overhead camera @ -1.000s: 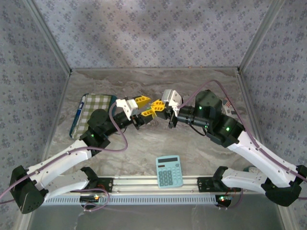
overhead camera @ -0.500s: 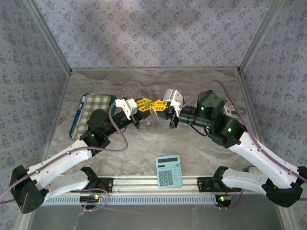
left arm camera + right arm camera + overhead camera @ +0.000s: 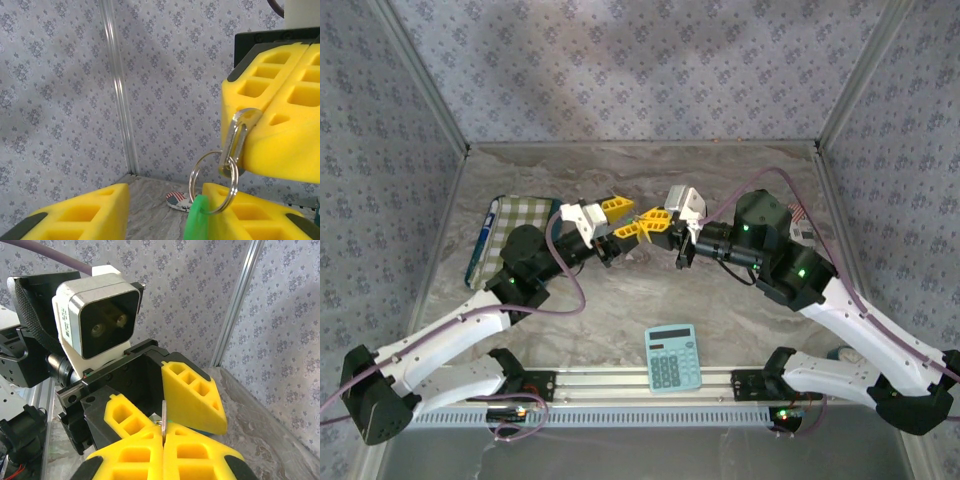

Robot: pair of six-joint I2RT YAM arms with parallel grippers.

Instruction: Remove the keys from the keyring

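Note:
The keys show as one green piece (image 3: 196,220) hanging on a silver split ring (image 3: 214,183). That ring hangs from a silver clip (image 3: 239,140), and my right gripper (image 3: 164,440) is shut on the clip (image 3: 163,421). In the left wrist view the green piece hangs between my left gripper's (image 3: 165,206) open fingers, close to the right-hand finger (image 3: 250,212). From above, both grippers meet nose to nose over the middle of the table: the left gripper (image 3: 630,218) is open and the right gripper (image 3: 648,222) is shut.
A light blue calculator (image 3: 671,357) lies near the front edge. A green checked pouch (image 3: 515,228) lies at the left behind the left arm. A small flag-printed tag (image 3: 176,199) rests on the marble table (image 3: 620,300). Patterned walls close in three sides.
The left gripper closed in against the right gripper's tips half a second ago and has since opened again. The right gripper stayed shut on the clip, almost still.

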